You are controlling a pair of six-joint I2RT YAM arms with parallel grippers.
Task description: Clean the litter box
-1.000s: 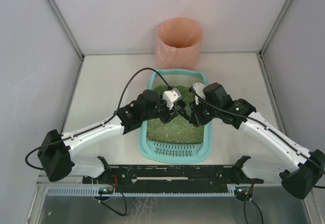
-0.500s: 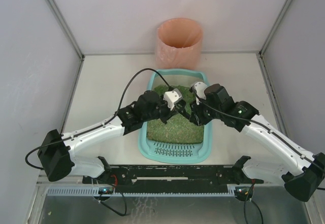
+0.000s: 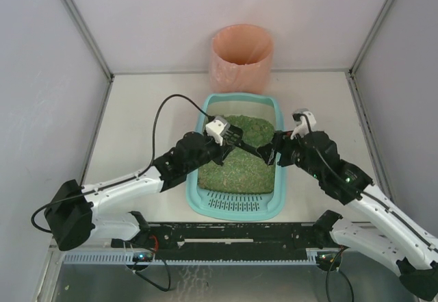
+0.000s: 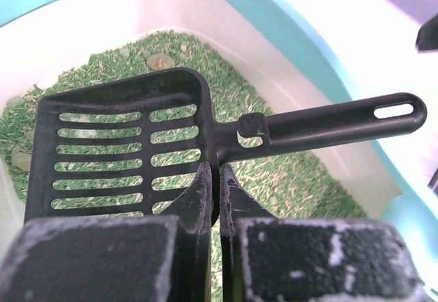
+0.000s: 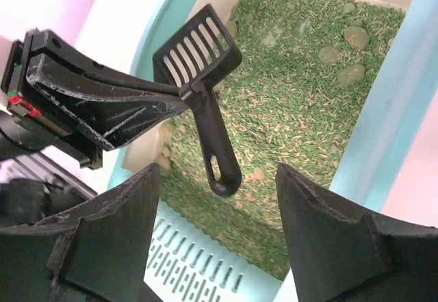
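Observation:
The litter box [image 3: 203,197] is a teal tray in the middle of the table, filled with green granules [image 3: 243,168] and slotted at its near end. A black slotted scoop [image 4: 123,151] hangs just above the granules. My left gripper [image 4: 217,179] is shut on the scoop's edge where the blade meets the handle [image 4: 328,120]. My right gripper [image 5: 217,172] stands wide open by the tray's right rim [image 5: 383,110]. The handle's end [image 5: 222,175] lies in the gap between its fingers, touching neither. From above, the left gripper [image 3: 235,144] and right gripper [image 3: 269,155] face each other across the scoop [image 3: 250,150].
A round pink-orange bin [image 3: 241,57] stands at the back, just beyond the tray. Pale clumps [image 5: 352,38] lie among the granules at the far end. White walls close in the table on the left, right and back.
My left gripper has shut on the scoop. My right gripper has opened, let go of the handle and risen a little.

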